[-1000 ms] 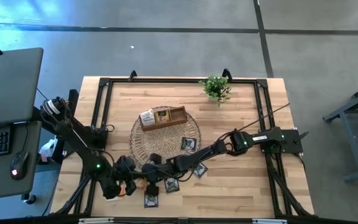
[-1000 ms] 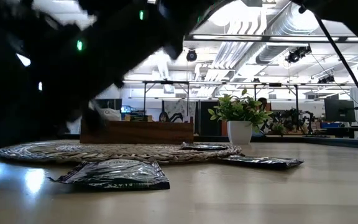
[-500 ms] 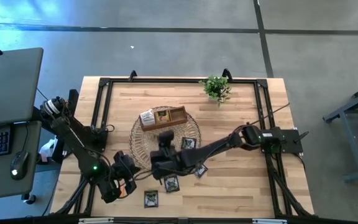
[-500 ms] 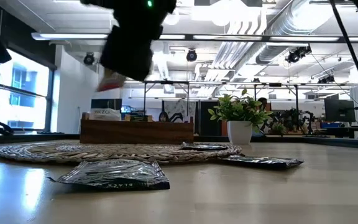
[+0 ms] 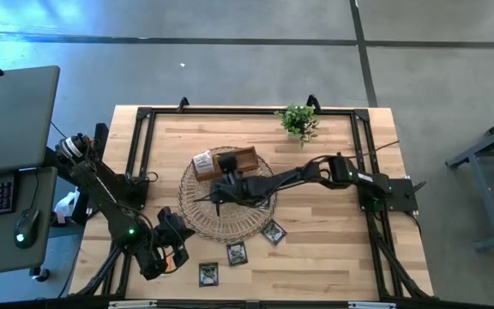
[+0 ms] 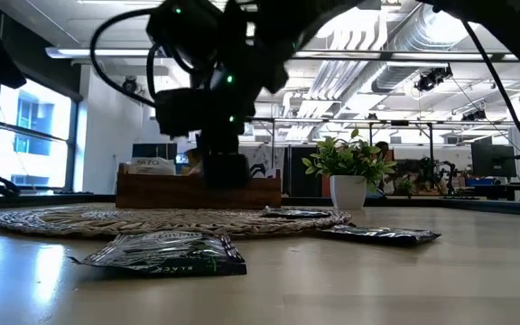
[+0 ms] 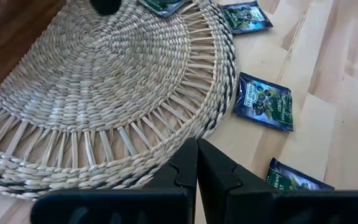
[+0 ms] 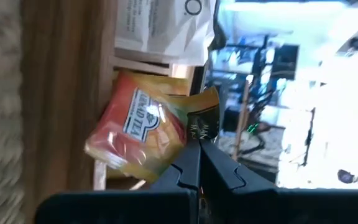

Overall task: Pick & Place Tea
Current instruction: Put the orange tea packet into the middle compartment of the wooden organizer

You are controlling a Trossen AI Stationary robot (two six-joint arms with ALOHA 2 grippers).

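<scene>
My right gripper (image 5: 216,195) hangs over the round woven mat (image 5: 197,215), just short of the brown wooden tray (image 5: 227,160), shut on an orange tea packet (image 8: 138,134). A white packet (image 5: 202,162) lies in the tray's left compartment. Dark tea packets lie flat on the table near the mat's front edge (image 5: 273,232) (image 5: 236,253) (image 5: 207,274). My left gripper (image 5: 168,249) waits shut and empty at the table's near left, beside the mat's edge (image 7: 166,130). My right gripper pinches the orange packet by one edge (image 8: 190,138) between its two fingers. The rest of the packet sticks out beyond the fingertips. It is lifted clear, in front of the wooden tray's wall (image 8: 61,99).
A small green potted plant (image 5: 298,122) stands at the far edge, right of the tray. A black frame runs around the table's edges (image 5: 140,146). Bare wood lies at the table's right (image 5: 333,249).
My right gripper has swung from the near edge beside the left gripper toward the far edge, across the mat to the tray. Its wrist rolled on the way. The orange packet went with it, clear of the table.
</scene>
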